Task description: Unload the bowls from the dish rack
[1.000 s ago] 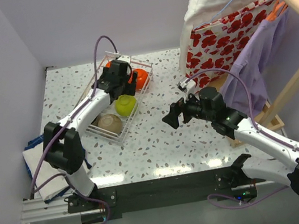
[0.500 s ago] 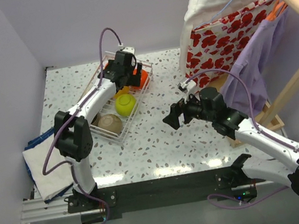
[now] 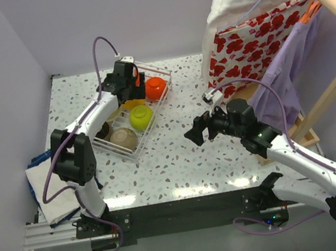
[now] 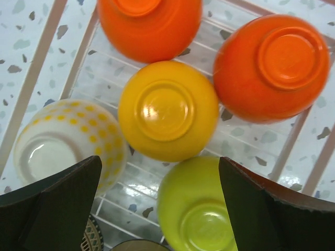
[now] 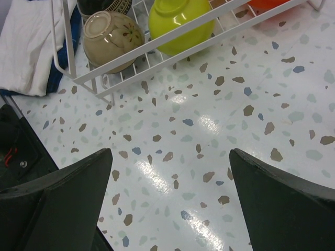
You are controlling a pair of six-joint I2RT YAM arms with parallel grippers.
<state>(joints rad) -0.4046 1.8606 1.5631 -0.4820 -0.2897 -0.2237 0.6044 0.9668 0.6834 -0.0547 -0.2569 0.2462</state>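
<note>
The white wire dish rack (image 3: pixel 140 158) stands at the table's back left with bowls lying upside down in it. In the top view I see an orange-red bowl (image 3: pixel 156 87), the lime green bowl (image 3: pixel 141 117), the tan bowl (image 3: pixel 124 138) and the dark brown bowl (image 3: pixel 102 131). My left gripper (image 3: pixel 125 81) hovers open above the rack's back. The left wrist view shows two orange-red bowls (image 4: pixel 149 26) (image 4: pixel 272 65), the yellow-orange bowl (image 4: pixel 167 110), the cream bowl (image 4: pixel 68 141) and the lime green bowl (image 4: pixel 204 209) below the open left gripper (image 4: pixel 165 209). My right gripper (image 3: pixel 195 132) is open and empty over bare table to the rack's right.
A wooden clothes rack (image 3: pixel 328 82) with a red-flowered cloth (image 3: pixel 250 37) and a lilac garment stands at the right, close behind the right arm. A white cloth (image 3: pixel 42 185) over a blue one lies at the table's left edge, and shows in the right wrist view (image 5: pixel 26 47).
My left gripper has moved left and toward the rack's back, uncovering the orange-red bowl on the right. The right arm has hardly moved.
</note>
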